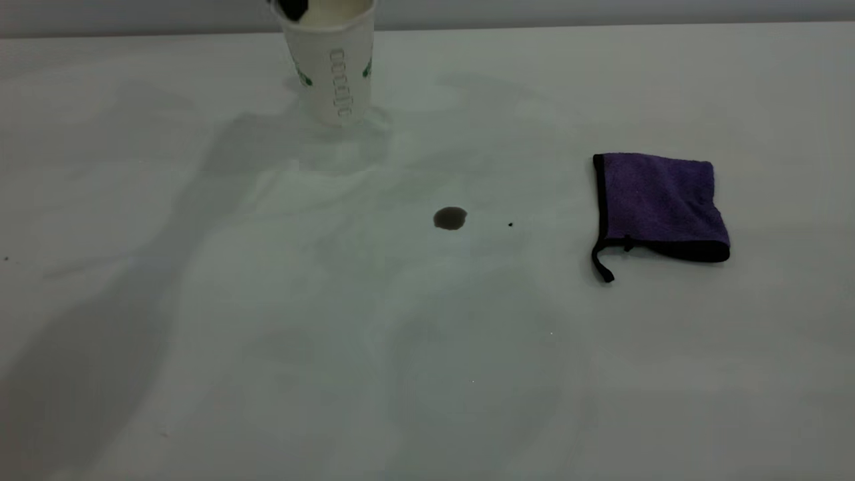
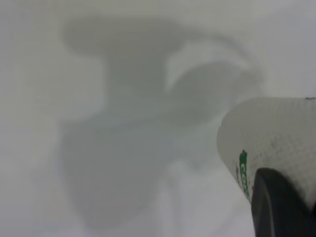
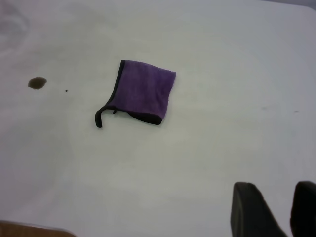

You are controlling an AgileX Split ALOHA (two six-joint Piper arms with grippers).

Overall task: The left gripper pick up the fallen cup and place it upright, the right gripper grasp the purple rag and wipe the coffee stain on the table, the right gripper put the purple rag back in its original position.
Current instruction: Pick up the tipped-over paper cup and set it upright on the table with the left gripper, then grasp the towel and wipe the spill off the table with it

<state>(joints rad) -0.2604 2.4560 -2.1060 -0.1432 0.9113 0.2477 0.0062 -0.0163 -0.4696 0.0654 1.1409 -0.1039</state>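
Note:
The white cup (image 1: 332, 67) with green print stands upright at the far middle-left of the table (image 1: 267, 334), its base at or just above the surface. My left gripper (image 1: 292, 7) is shut on its rim, with one dark finger inside the mouth. In the left wrist view a dark finger (image 2: 281, 207) presses on the cup's wall (image 2: 276, 133). The purple rag (image 1: 658, 204) lies folded at the right, its black loop tail toward the front. The brown coffee stain (image 1: 450, 218) sits mid-table. My right gripper (image 3: 291, 210) is open and empty, high above the table, away from the rag (image 3: 143, 92).
A tiny black speck (image 1: 510, 224) lies just right of the stain. The right wrist view also shows the stain (image 3: 37, 83) and a brown table edge (image 3: 29, 230). The back edge of the table runs just behind the cup.

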